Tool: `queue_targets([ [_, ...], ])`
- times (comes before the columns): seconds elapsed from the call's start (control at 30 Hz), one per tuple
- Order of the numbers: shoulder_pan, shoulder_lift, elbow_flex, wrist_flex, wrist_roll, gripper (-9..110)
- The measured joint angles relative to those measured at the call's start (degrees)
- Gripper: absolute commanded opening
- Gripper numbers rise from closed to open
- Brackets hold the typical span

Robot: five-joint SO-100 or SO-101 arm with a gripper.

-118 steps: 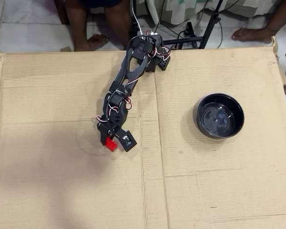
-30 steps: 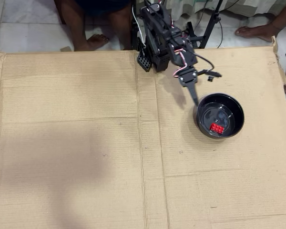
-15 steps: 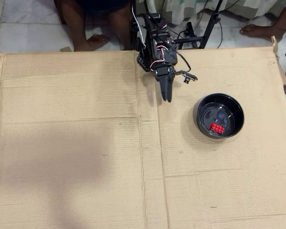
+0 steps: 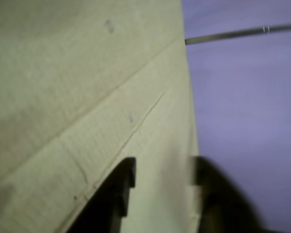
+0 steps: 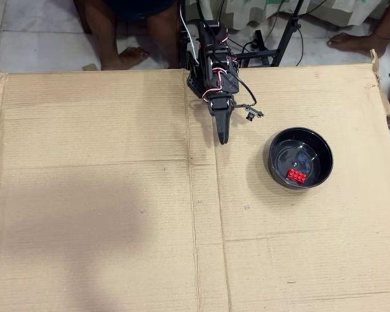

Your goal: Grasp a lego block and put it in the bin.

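With its job apparently done, the gripper [image 5: 222,138] is hanging empty over bare cardboard [image 5: 104,214], jaws slightly parted, while the lego block [image 5: 295,174] is lying inside the bin [image 5: 276,175], well off to its right in the overhead view.

Big sheet of corrugated cardboard [image 5: 104,214] covers the whole work surface, with fold creases crossing it and a torn left edge. Behind it there's white tiled floor [image 5: 32,32], someone's bare feet [image 5: 127,57], another foot [image 5: 354,40] at top right, plus black stand legs [image 5: 283,36] and tangled cables [image 5: 250,42].
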Motion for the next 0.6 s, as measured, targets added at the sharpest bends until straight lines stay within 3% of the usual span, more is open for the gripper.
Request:
queue_targets([
  [0.37, 0.0, 0.0, 0.0, 12.5, -5.3, 0],
  [0.6, 0.0, 0.0, 0.0, 13.4, -12.9, 0],
])
